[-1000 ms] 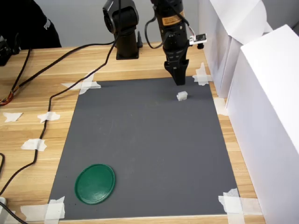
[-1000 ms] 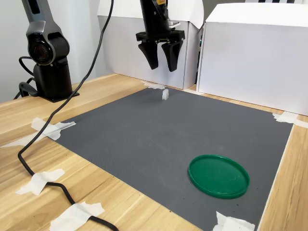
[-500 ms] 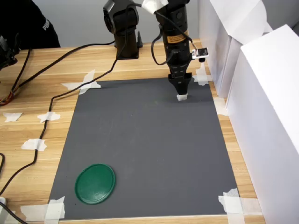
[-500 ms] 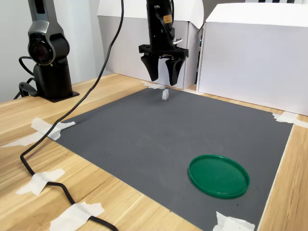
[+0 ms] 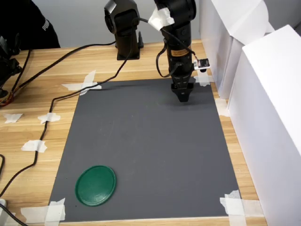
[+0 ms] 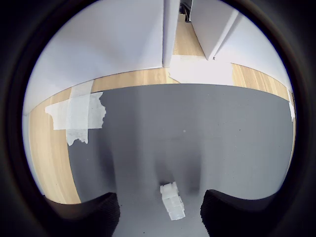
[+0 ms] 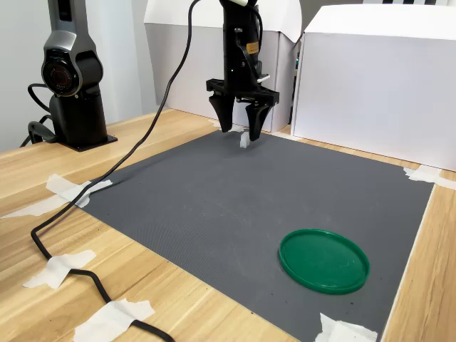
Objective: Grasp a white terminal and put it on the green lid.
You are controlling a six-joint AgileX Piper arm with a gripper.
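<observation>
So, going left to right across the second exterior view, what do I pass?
Black arm base → gripper with the white terminal between its open fingers → green lid → large white box.

Setting: probably a robotics lab bench. Wooden table [image 5: 37,94]; grey mat [image 5: 146,155] taped down at its corners; trailing black cables [image 7: 78,206]; white boxes [image 7: 377,85] behind the fingers [image 7: 255,122].
</observation>
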